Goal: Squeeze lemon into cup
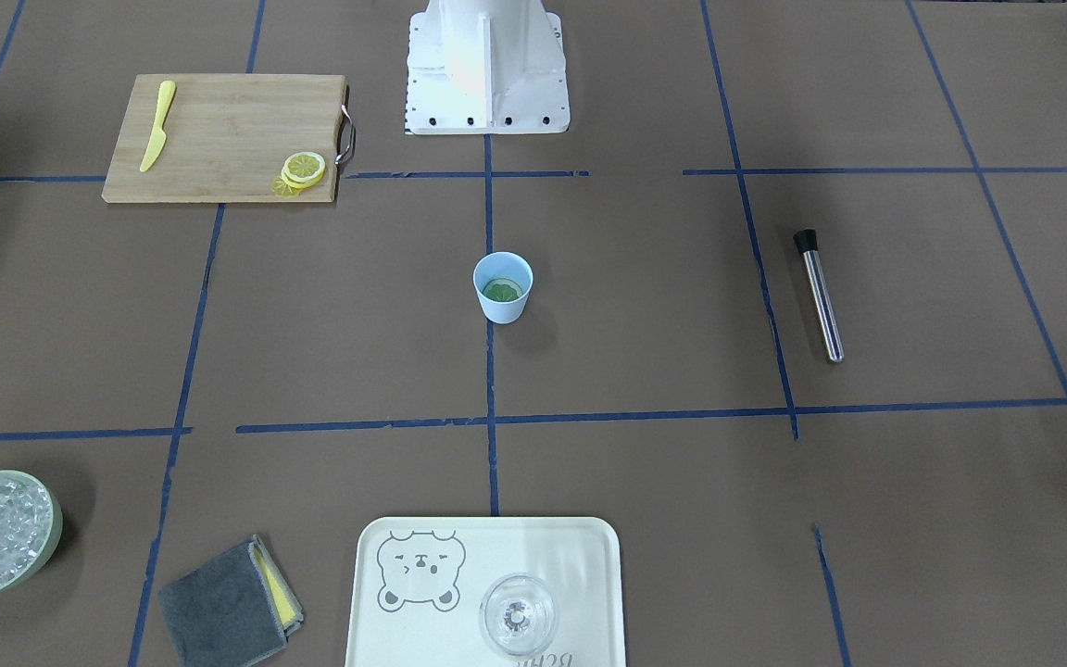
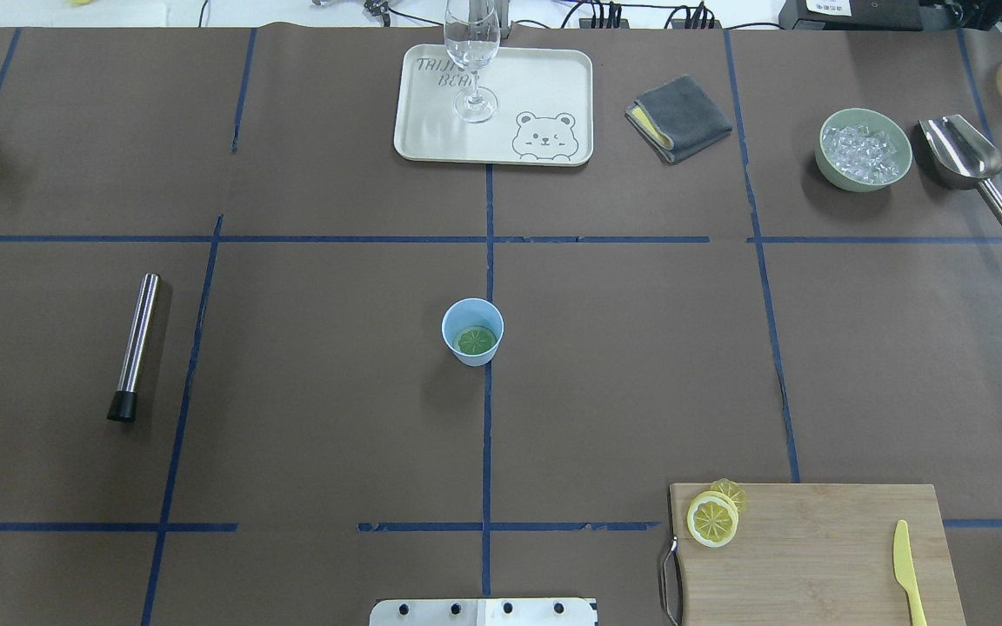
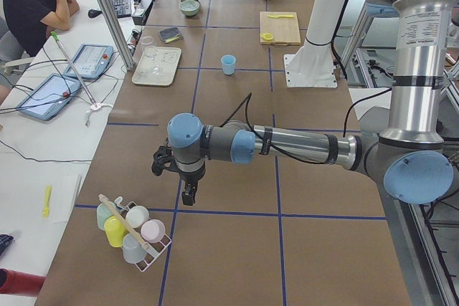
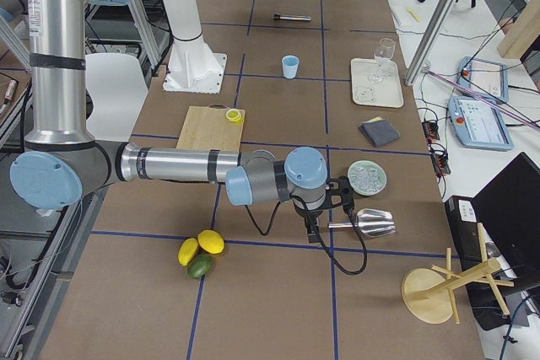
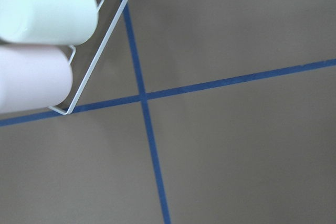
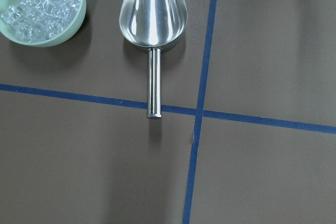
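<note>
The light-blue cup stands near the table's middle, also in the overhead view; a green round slice lies inside it. Yellow lemon slices lie stacked at the corner of the bamboo cutting board, also seen overhead. My left gripper hangs over the table's far left end near a cup rack, far from the cup. My right gripper hangs over the right end by the metal scoop. Both show only in side views, and both are open.
A yellow plastic knife lies on the board. A tray holds a clear glass. A grey cloth, bowl of ice, metal scoop and steel muddler lie around.
</note>
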`<state>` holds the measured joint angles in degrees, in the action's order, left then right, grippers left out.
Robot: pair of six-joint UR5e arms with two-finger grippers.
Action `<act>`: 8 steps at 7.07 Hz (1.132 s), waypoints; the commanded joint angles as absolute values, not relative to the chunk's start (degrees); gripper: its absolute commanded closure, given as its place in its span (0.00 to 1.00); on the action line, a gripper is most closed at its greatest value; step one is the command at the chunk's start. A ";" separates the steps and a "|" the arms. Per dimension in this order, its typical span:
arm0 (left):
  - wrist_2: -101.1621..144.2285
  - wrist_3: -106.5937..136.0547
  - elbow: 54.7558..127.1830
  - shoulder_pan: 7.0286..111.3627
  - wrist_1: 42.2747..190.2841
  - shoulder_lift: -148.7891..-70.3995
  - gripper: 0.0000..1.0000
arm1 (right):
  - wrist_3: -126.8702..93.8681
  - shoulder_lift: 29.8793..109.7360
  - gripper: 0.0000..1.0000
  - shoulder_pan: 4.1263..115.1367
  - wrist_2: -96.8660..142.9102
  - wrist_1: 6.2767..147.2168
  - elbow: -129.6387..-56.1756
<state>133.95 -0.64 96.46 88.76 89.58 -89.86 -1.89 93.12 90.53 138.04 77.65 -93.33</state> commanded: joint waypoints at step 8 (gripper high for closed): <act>134.03 5.36 95.54 89.74 89.74 -89.82 0.00 | -1.93 93.34 0.00 90.53 137.99 77.52 -93.69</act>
